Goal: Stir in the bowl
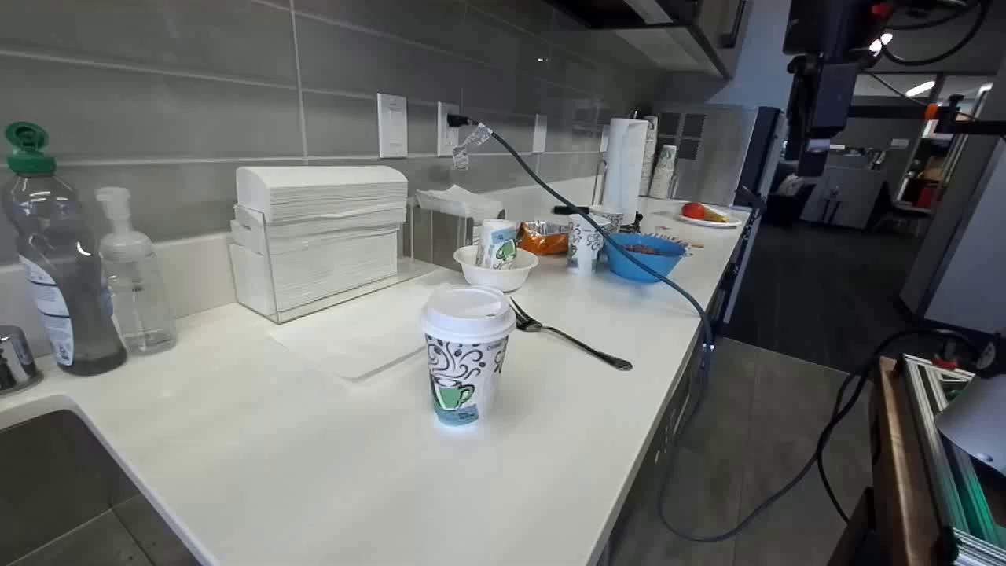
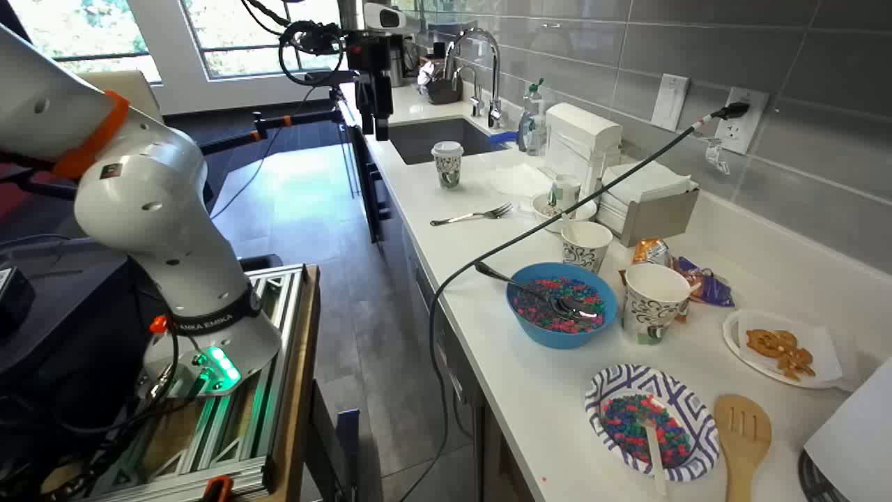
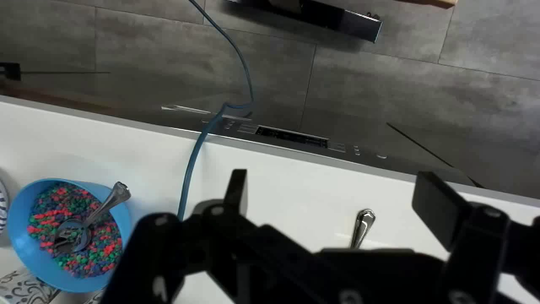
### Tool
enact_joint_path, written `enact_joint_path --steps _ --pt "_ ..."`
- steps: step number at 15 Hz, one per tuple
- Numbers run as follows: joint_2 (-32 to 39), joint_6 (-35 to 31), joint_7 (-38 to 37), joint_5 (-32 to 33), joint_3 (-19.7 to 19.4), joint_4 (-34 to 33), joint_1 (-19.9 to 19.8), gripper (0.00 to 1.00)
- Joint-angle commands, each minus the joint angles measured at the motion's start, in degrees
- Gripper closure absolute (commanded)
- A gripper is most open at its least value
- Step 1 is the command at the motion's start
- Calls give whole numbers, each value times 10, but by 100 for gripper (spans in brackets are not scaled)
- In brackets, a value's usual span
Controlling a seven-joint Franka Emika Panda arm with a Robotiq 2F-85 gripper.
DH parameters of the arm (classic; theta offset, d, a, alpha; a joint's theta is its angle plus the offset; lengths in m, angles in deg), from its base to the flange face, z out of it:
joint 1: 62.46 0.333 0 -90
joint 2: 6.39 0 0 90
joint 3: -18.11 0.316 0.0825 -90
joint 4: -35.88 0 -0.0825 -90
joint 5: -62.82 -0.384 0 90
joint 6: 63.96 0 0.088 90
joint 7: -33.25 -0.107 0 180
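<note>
The blue bowl (image 1: pixel 638 267) stands on the white counter in both exterior views (image 2: pixel 550 337). It holds small red, green and blue bits. A metal spoon (image 2: pixel 503 277) lies in it, its handle leaning over the rim. The bowl (image 3: pixel 20 236) and the spoon (image 3: pixel 110 200) also show at the left of the wrist view. My gripper (image 3: pixel 331 195) is open with nothing between its fingers. It hangs high above the counter's edge, well apart from the bowl, toward the sink side in an exterior view (image 2: pixel 376 125). A fork handle (image 3: pixel 363 226) shows far below the fingers.
A dark cable (image 2: pixel 512 242) runs from the wall outlet across the counter, close to the bowl. The fork (image 1: pixel 578 342), a lidded paper cup (image 1: pixel 465 377), a white bowl (image 1: pixel 495 277), open paper cups (image 2: pixel 655 300), a patterned plate (image 2: pixel 700 446) and a wooden spatula (image 2: pixel 742 439) stand or lie around.
</note>
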Motion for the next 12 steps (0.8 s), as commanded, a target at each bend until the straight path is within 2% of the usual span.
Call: enact_joint_path --steps 1,9,12 --pt "2 1 -4 4 -6 -1 8 0" --pt "2 1 -4 4 -6 -1 8 0" --pt "-5 14 54 29 -34 1 5 0"
